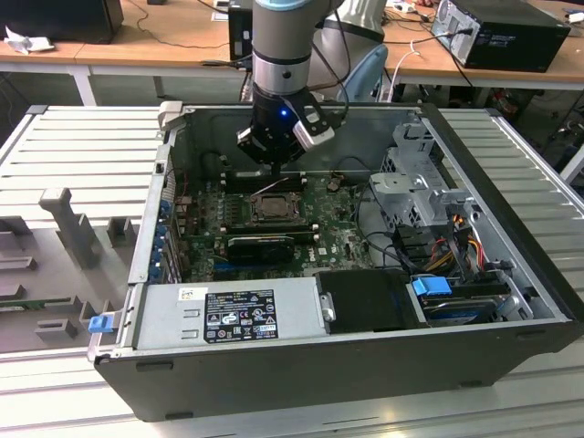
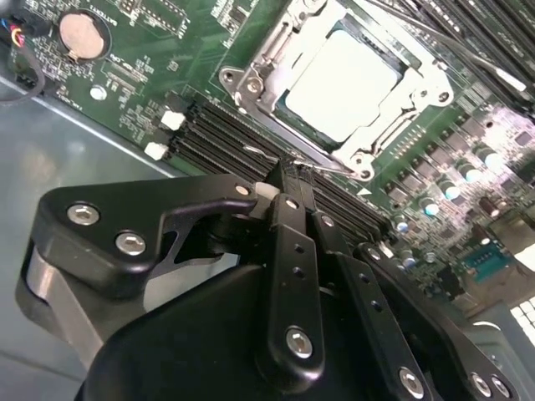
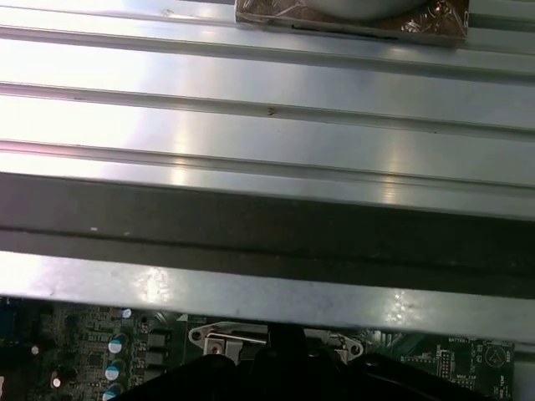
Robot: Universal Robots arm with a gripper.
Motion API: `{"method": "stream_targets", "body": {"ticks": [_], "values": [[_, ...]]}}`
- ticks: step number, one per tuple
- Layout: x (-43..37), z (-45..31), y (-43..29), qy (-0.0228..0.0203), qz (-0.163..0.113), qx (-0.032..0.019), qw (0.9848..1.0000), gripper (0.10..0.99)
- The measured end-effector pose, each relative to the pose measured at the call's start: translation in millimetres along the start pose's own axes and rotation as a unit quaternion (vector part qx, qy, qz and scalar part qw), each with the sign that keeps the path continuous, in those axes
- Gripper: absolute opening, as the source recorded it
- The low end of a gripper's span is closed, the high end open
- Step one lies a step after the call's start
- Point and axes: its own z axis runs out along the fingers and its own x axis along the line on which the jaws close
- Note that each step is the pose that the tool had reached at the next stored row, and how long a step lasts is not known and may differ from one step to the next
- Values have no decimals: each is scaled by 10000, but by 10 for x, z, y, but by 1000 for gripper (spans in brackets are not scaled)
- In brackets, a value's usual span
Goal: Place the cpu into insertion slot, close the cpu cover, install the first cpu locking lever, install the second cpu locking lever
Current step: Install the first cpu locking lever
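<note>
Finds the gripper low over the motherboard, fingers pressed together, tips touching a thin wire lever at the edge of the insertion slot. Shows the cpu seated in that slot mid-board, cpu cover folded down around it.

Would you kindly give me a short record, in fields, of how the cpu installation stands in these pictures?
setting: open computer case on a ribbed metal table
cpu: silver top up, seated in the insertion slot on the green motherboard
cpu cover: lying flat, framing the cpu
gripper: shut, tips at the slot's edge beside a thin wire lever
lever gripped: cannot tell
</note>
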Motion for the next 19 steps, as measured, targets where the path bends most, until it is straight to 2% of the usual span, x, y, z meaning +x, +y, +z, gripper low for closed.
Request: {"method": "stream_targets", "body": {"ticks": [7,19], "values": [[-89,55,-3,0,0,0,10000,106],[-111,183,-6,0,-2,0,10000,106]]}}
